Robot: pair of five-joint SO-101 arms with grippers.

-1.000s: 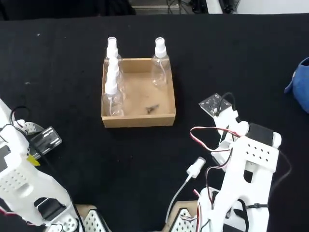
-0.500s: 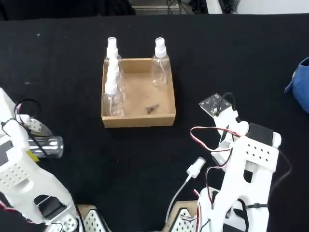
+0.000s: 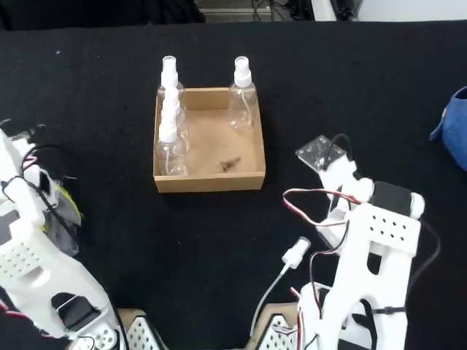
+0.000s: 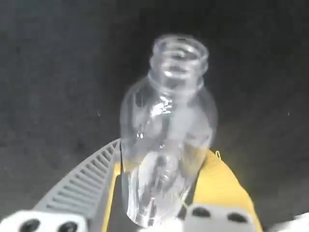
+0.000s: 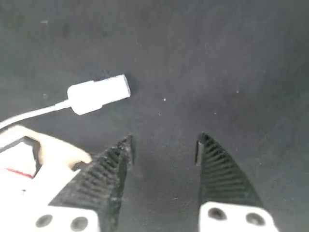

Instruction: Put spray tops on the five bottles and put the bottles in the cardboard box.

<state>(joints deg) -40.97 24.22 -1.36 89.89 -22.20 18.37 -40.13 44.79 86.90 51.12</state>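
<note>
Black surface (image 3: 365,87) below, left tool (image 4: 159,164) clamped on the uncapped bottle (image 4: 169,121), right tool (image 5: 164,150) spread near the loose spray top (image 5: 99,94): hold that neck upright, pinch the head squarely.

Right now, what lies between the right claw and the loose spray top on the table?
Nothing. The right wrist view shows bare black table between the open right claw and the spray top.
</note>
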